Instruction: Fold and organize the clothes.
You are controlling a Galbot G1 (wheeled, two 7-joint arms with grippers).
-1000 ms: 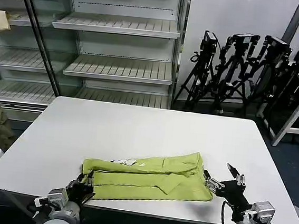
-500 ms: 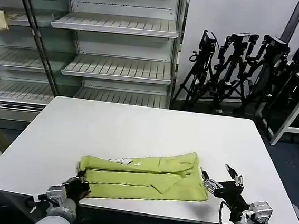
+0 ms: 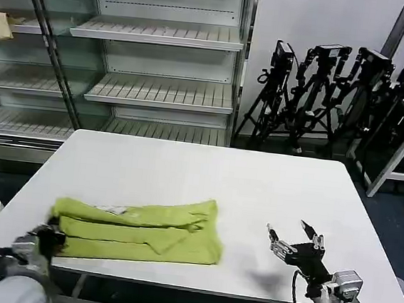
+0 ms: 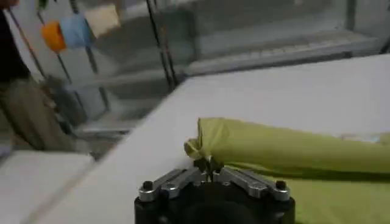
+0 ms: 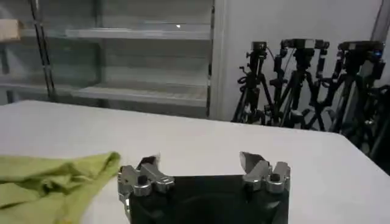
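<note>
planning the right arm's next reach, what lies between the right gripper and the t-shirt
Only bare white table, seen in the head view, lies between the open right gripper and the T-shirt.

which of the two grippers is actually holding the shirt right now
The left gripper: it is shut on the corner of the yellow-green T-shirt at the table's left front edge. The right gripper hangs open, apart from the shirt.

Plenty of bare white table [image 3: 186, 171] behind the folded T-shirt [image 3: 137, 229] and to its right, open to approach from above. Left gripper [image 3: 49, 236] clamped on the shirt's left end at the near-left table edge; right gripper [image 3: 294, 245] spread wide, well apart from the cloth. Shelving [image 3: 158, 90] and tripods [image 3: 336, 93] beyond the far edge.
</note>
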